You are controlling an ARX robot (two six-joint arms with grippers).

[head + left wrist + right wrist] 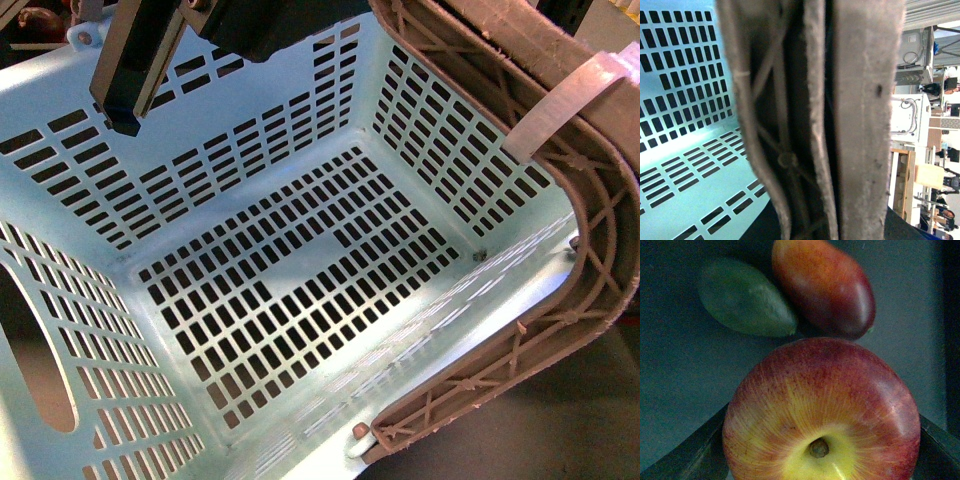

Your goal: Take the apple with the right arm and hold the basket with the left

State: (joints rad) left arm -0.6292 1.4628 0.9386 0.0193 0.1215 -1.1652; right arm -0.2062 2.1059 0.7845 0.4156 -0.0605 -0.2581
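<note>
Basket [330, 252] tipped close to the camera; apple [822, 405] between the fingers of the right claw [821, 450].

Front view: the pale blue slotted basket leaned toward the camera, with its brown handles [590, 220] along the right rim and a dark arm part [135, 60] over the far left wall. Left wrist view: the handles filled the picture, very near, with the slotted wall beside them. The left claw did not show plainly, so I could not tell whether it gripped them. Right wrist view: the apple showed its stem hollow to the camera. Two dark fingers [685, 457] lay against its sides, clamped on it. Beyond it, on a dark surface [680, 390], a red-orange oblong fruit [825, 287] lay just beside a dark green oval fruit [742, 297].
</note>
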